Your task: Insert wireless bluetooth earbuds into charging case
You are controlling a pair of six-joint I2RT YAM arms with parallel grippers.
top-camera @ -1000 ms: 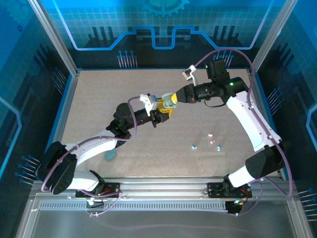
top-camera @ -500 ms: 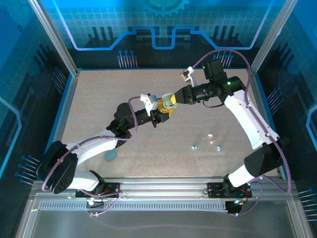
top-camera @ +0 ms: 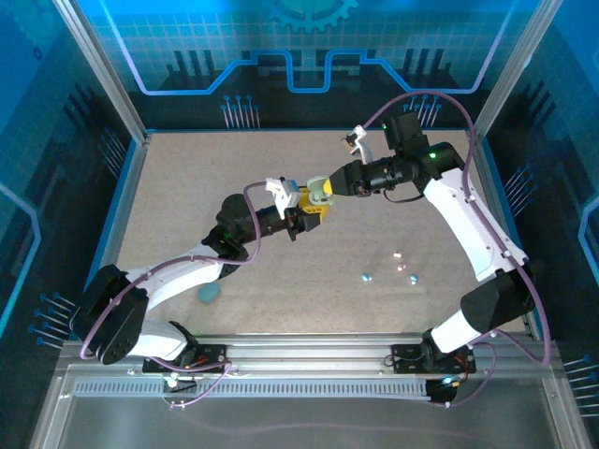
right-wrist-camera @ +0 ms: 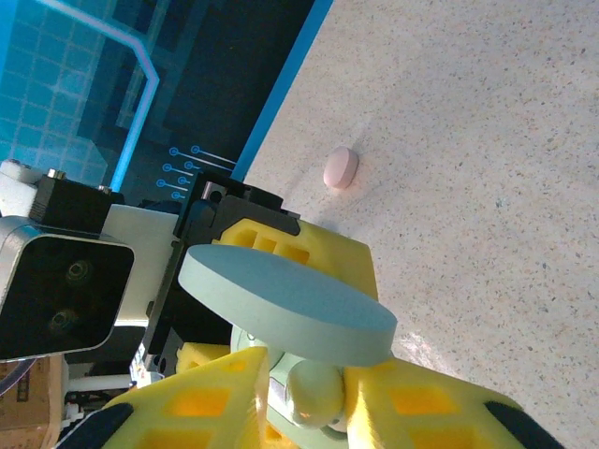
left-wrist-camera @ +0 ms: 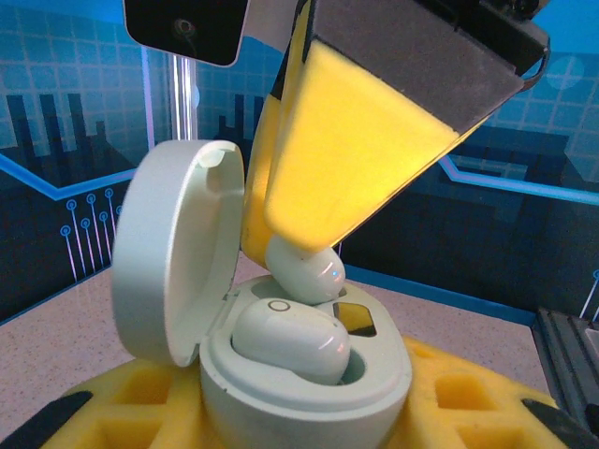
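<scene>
Pale green plastic case, glossy pale earbuds. Charging case (left-wrist-camera: pixel 281 398) sits low centre in the left wrist view, lid (left-wrist-camera: pixel 173 253) hinged open to the left. The left gripper (top-camera: pixel 309 208) is clenched on the case body between its yellow pads. First earbud (left-wrist-camera: pixel 290 341) is seated in its socket. Second earbud (left-wrist-camera: pixel 307 271) is just above it, nosing into the rear socket between the right gripper (right-wrist-camera: pixel 311 400) pads; pinched or slack, cannot tell.

Judgement: the earbud is light, rigid and slippery, and may squirt out. Hold it across the broad flanks with a gentle squeeze.

Small pink and pale blue pieces (top-camera: pixel 367 277) lie lower right on the worktop (top-camera: pixel 187 187).
</scene>
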